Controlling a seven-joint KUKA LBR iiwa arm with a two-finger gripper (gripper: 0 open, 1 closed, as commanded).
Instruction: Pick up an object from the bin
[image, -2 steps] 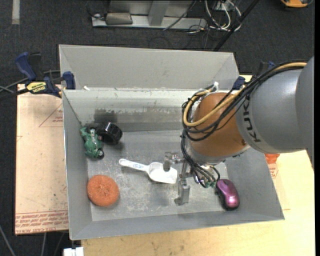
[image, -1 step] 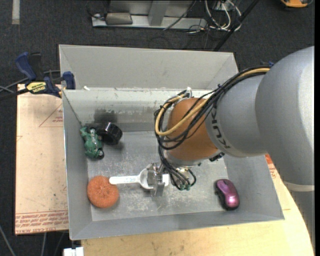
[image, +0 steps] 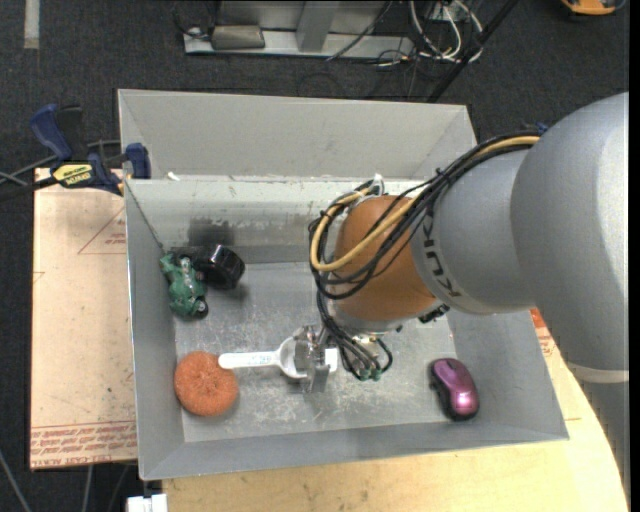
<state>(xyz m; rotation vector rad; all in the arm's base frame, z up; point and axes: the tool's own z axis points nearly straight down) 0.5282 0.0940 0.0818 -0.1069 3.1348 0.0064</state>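
Your gripper (image: 318, 370) is down at the floor of the bin (image: 270, 215), near the front wall and about mid-width, right at the bowl end of a white spoon (image: 245, 361). You cannot tell whether it is apart, together or clamped on the bowl, because its metal parts merge with the pale bowl. The spoon lies flat, its thin smooth handle pointing left toward an orange ball (image: 206, 383). The ball is rough and fuzzy and sits just beside the handle's tip in the front left corner. Farther back on the left, a glossy, lumpy green toy (image: 183, 284) touches a rounded black piece (image: 221, 266) near the back wall, and both are well apart from the gripper. To the right, a shiny purple mouse (image: 455, 388), smooth and oval, lies near the front wall, also apart from the gripper. The wrist's orange cover (image: 385, 265) and looped cables (image: 335, 250) hang over the middle of the bin and hide the floor behind the gripper. The bare floor is scuffed grey metal.
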